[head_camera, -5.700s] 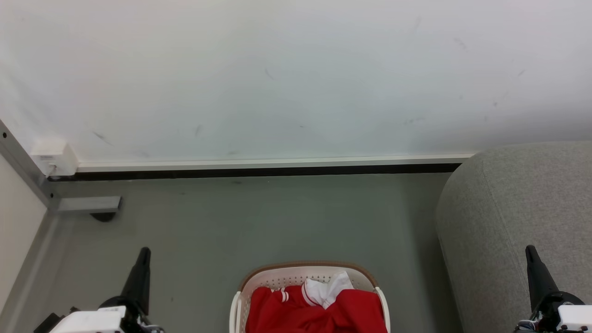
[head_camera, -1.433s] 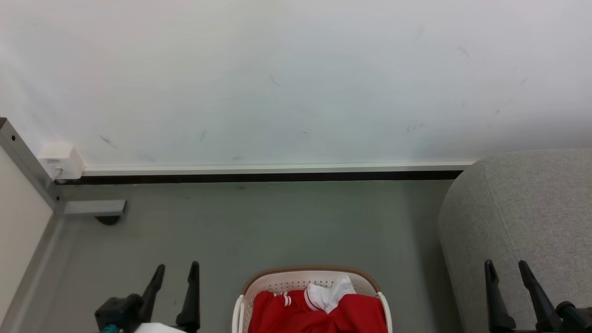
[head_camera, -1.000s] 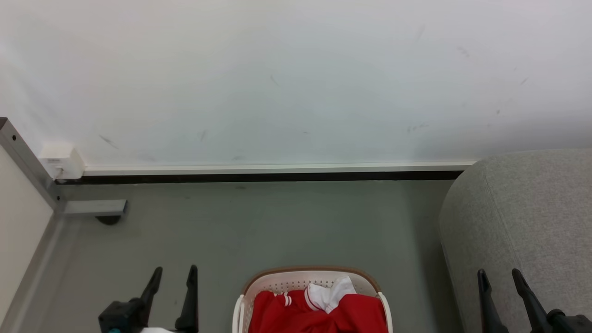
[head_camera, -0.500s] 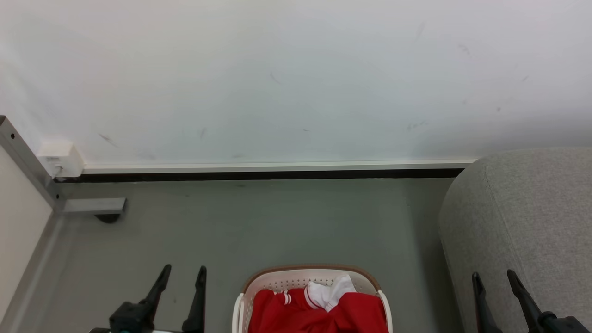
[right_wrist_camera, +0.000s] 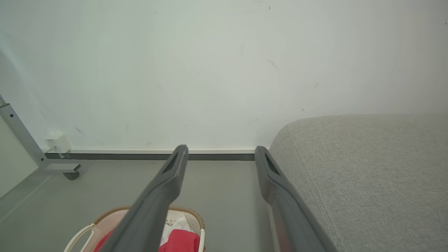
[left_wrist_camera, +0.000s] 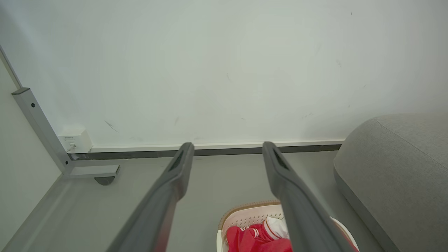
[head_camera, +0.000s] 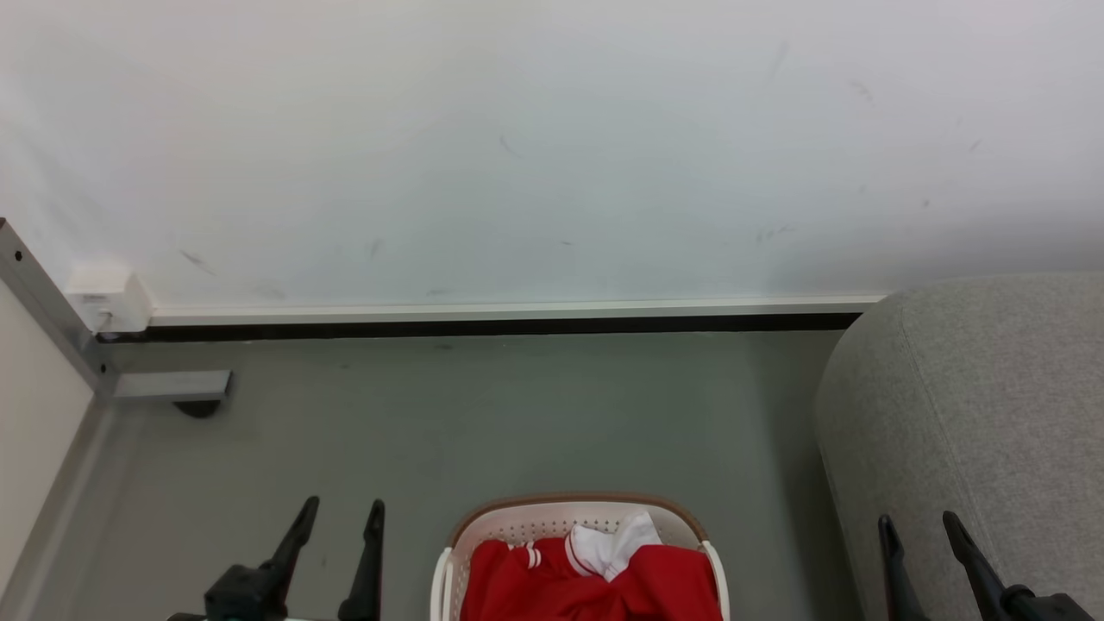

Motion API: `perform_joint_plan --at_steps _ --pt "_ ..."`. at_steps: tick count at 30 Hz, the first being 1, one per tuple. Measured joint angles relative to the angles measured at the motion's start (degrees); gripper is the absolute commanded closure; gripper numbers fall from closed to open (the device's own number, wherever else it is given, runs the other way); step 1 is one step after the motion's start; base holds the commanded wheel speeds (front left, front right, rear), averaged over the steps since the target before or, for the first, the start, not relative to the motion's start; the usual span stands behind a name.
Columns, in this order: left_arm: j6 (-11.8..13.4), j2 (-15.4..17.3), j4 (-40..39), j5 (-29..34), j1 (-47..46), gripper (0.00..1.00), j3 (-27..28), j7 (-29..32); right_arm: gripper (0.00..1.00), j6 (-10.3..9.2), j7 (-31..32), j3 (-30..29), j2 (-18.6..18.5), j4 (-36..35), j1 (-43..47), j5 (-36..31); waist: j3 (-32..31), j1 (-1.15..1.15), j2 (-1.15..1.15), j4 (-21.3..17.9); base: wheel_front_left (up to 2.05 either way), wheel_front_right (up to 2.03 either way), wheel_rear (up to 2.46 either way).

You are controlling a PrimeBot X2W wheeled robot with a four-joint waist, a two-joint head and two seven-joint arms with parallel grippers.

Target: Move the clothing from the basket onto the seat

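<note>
Grey floor (head_camera: 483, 414) under a white wall carries the basket (head_camera: 573, 502), set near the seat (head_camera: 992, 405), probably to keep the carry short. The clothing (head_camera: 595, 586) lies heaped inside the basket. The left gripper (head_camera: 344, 504) and right gripper (head_camera: 916, 519) flank it, fingers pointing forward, spread wide and empty.

We are looking at a plain grey floor (head_camera: 483, 414). The basket (head_camera: 517, 522) is sitting directly on it, near and central. The seat (head_camera: 992, 388) is standing on it to the right, apart from the basket. A grey metal foot (head_camera: 171, 385) is resting on it, far left.
</note>
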Motion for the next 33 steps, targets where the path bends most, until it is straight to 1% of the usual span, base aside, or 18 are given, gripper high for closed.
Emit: perform_joint_plan --at_steps 7,13,17,20,27,29,33 --pt "-0.19 -0.24 -0.24 0.00 -0.03 0.00 0.43 0.00 0.00 0.00 -0.01 -0.05 0.03 -0.24 -0.42 0.09 0.70 0.00 0.00 -0.62 0.00 0.00 0.00" --pt "-0.94 -0.45 -0.64 -0.18 -3.05 0.00 -0.45 -0.01 0.00 0.00 -0.09 -0.63 0.04 -1.92 -2.43 0.07 3.95 0.00 0.00 -1.52 0.00 0.00 0.00" --pt "-1.75 -0.86 0.33 -0.21 -8.06 0.00 -3.19 -0.01 0.00 0.00 -0.12 -1.30 0.05 -3.07 -4.87 -0.18 7.85 0.00 0.00 -1.99 0.00 0.00 0.00" --pt "-2.04 -1.18 2.70 -0.20 -13.06 0.00 -5.88 1.07 0.00 0.00 -0.12 -1.31 0.00 -3.79 -7.22 -0.69 11.50 0.01 0.00 -2.25 0.00 0.00 0.00" --pt "-2.87 -1.67 11.09 1.08 -23.88 0.00 -13.13 8.14 0.00 0.00 -0.09 0.29 -0.24 -5.71 -13.62 -1.91 21.21 0.01 0.00 -3.05 0.00 0.00 0.00" --pt "-2.86 -1.71 14.17 1.76 -26.21 0.00 -15.08 10.68 0.00 0.00 -0.10 0.58 -0.34 -6.13 -14.99 -2.01 23.97 0.02 0.00 -3.32 0.00 0.00 0.00" --pt "-2.76 -1.77 19.98 3.83 -29.62 0.00 -19.04 13.58 0.00 0.00 -0.19 0.90 -0.34 -7.03 -16.95 -2.12 28.89 0.01 0.00 -3.89 0.00 0.00 0.00"
